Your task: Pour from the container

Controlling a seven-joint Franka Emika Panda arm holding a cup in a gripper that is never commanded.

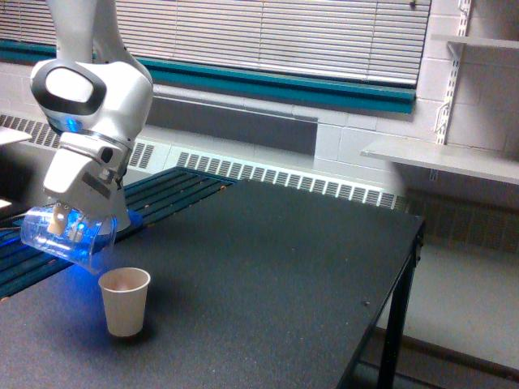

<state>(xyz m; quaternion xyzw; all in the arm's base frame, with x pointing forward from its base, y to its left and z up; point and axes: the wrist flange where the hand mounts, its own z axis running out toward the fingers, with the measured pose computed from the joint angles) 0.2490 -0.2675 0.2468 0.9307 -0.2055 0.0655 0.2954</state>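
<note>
The clear plastic container (63, 234) hangs tilted above the black table, its mouth pointing down toward the exterior view's right, lit by a blue glow. It looks nearly empty. My gripper (66, 225) is shut on it, fingers partly hidden behind the plastic. A small cream paper cup (125, 301) stands upright on the table just below and to the right of the container's mouth, with pinkish-brown pieces showing inside its rim. Container and cup are apart.
The black table (268, 267) stretches to the exterior view's right, its edge dropping off near a leg (392, 340). A dark slatted surface (166, 190) lies behind the arm. A wall radiator and a grey shelf (442, 158) stand beyond.
</note>
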